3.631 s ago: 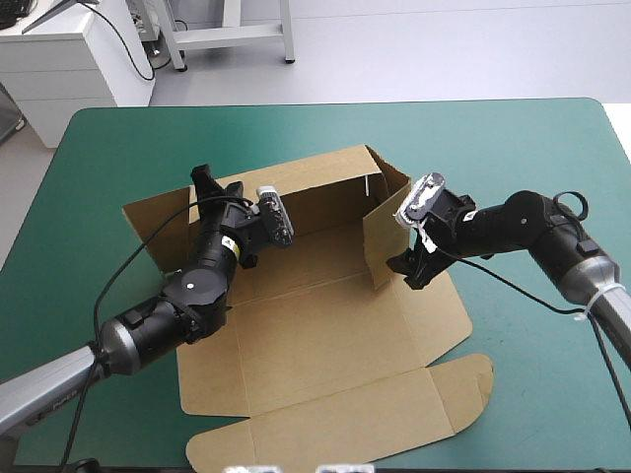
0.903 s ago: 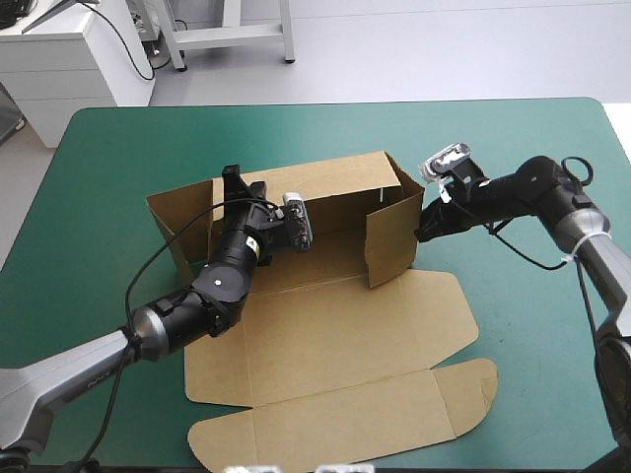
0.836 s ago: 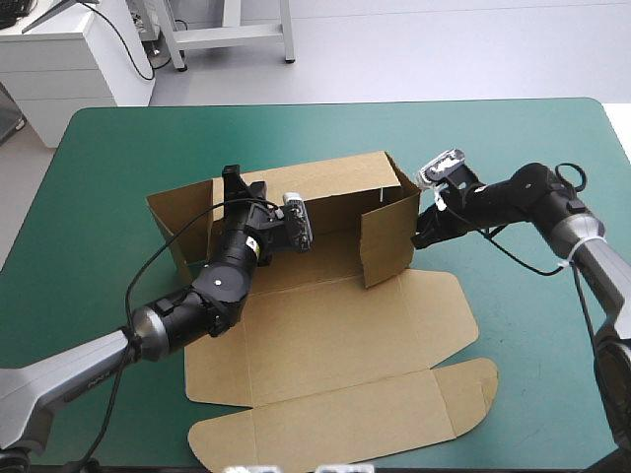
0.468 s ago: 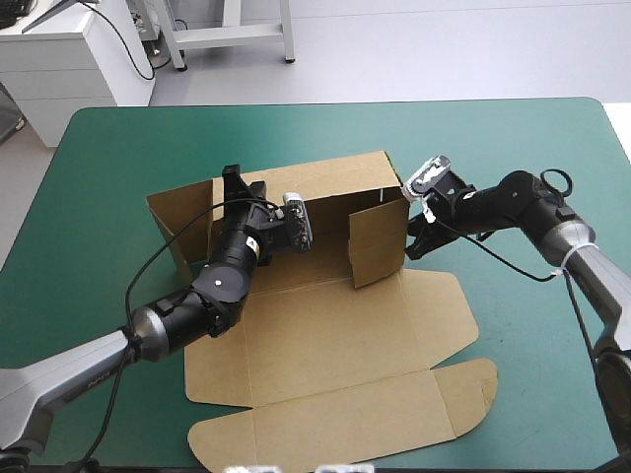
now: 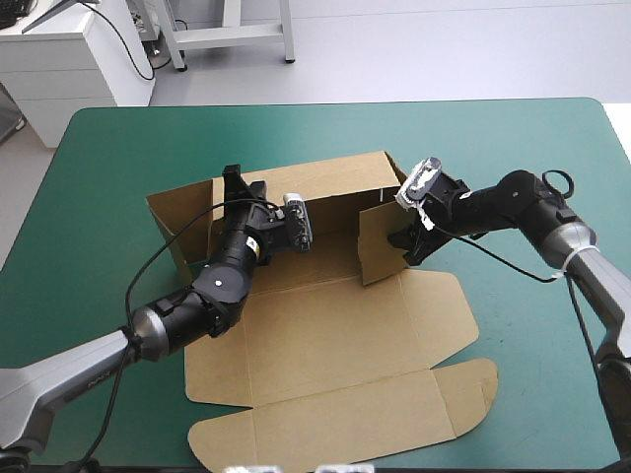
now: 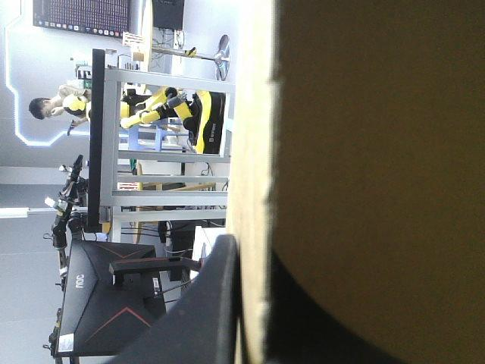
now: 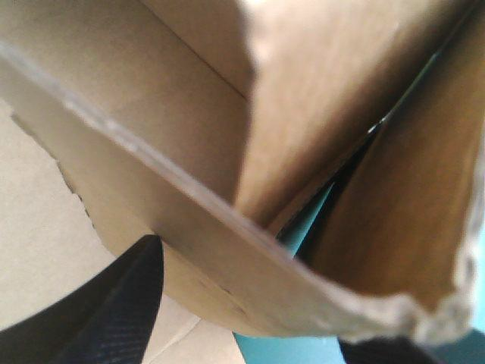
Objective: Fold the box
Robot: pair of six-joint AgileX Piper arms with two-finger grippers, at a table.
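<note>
The box [image 5: 325, 335] sat at the middle of the bench [image 5: 118, 138], lid flat toward its near edge. My left pincer [image 5: 235, 183] pinched the far wall, nearly closed; my right pincer [image 5: 404, 248] gaped astride the right flap.

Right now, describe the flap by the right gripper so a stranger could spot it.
On the teal-green table lies the brown box, back wall raised. At that wall's right end one side flap stands upright beside the right gripper; the near panels lie flat.
</note>
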